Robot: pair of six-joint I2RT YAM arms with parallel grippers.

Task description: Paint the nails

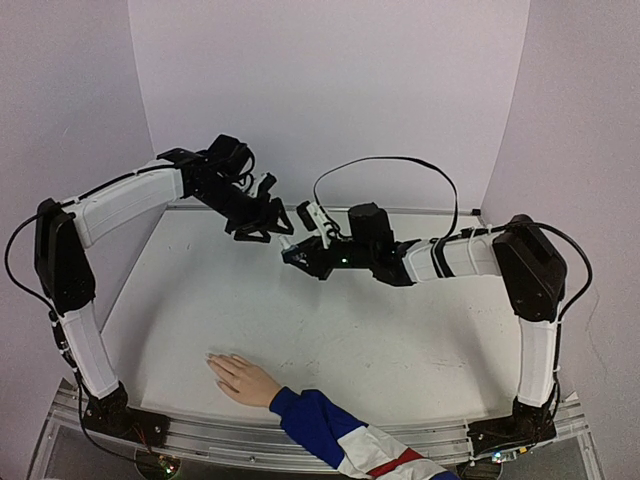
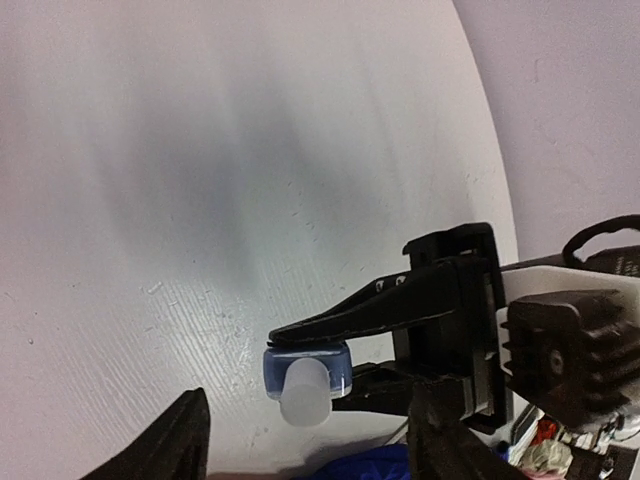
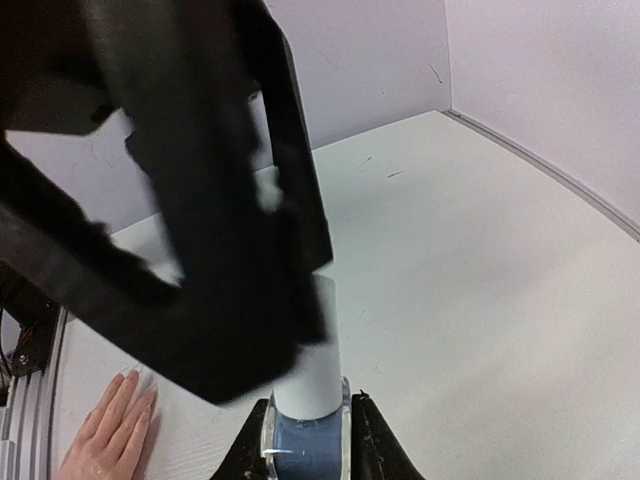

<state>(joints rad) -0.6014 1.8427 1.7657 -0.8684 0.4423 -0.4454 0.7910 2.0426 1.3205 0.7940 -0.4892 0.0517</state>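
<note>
step: opening the polish, no painting yet. right claw (image 1: pixel 296 256) is clenched on the small blue bottle (image 2: pixel 305 368), held up over the far middle of the table (image 1: pixel 400 340), off the surface. the white cap (image 2: pixel 303 395) is on the bottle and points toward the left claw (image 1: pixel 268 225). left claw is released: its fingers (image 2: pixel 185 440) stand wide apart with nothing between them, and the cap sits just ahead of the gap. the right wrist view shows the left claw as a big dark blur right at the cap, so i can't tell if it touches.

the nails (image 1: pixel 214 362) are on the pale hand (image 1: pixel 245 380), which lies flat, palm down, at the near edge of the table, fingers pointing away from the blue, white and red sleeve (image 1: pixel 330 430). the hand is well apart from both claws and i see no polish on the nails. they're too small to be sure.

next, my guess: left claw closes on the cap and twists it off while the right claw holds the bottle steady, then carries the brush down to the fingertips. this needs a straight line-up on the cap and a firm hold on the bottle, or it spins or slips.

container: one bottle, closed. the contents and fill level are not visible through the blue body.
</note>
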